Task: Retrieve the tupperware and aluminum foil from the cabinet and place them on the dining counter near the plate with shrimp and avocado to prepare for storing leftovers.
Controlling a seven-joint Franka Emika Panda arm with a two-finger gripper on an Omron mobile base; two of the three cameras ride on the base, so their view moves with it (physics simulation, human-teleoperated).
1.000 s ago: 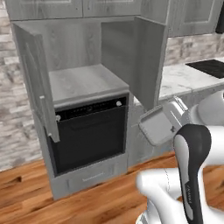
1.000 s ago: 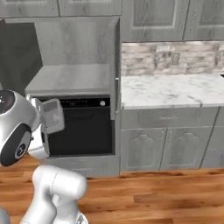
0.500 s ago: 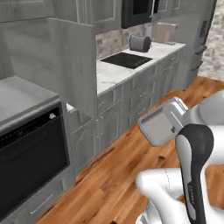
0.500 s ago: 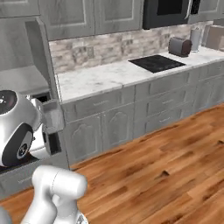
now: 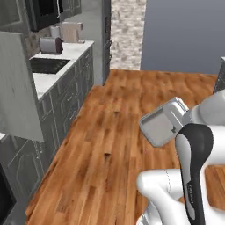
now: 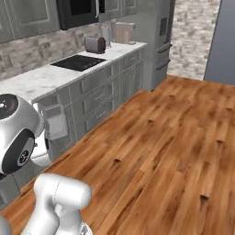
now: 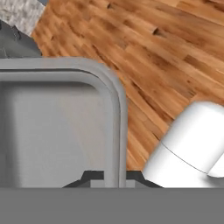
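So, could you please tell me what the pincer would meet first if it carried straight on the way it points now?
Past the tupperware clamped by its rim in the pincer, the hand view looks down at bare wooden floor. That would probably come first, though depth is unclear.

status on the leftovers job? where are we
Done: tupperware is out of the cabinet. In hand: gripper shut on its rim, carried over the wood floor. Left: set it on the dining counter by the plate, then fetch the foil.
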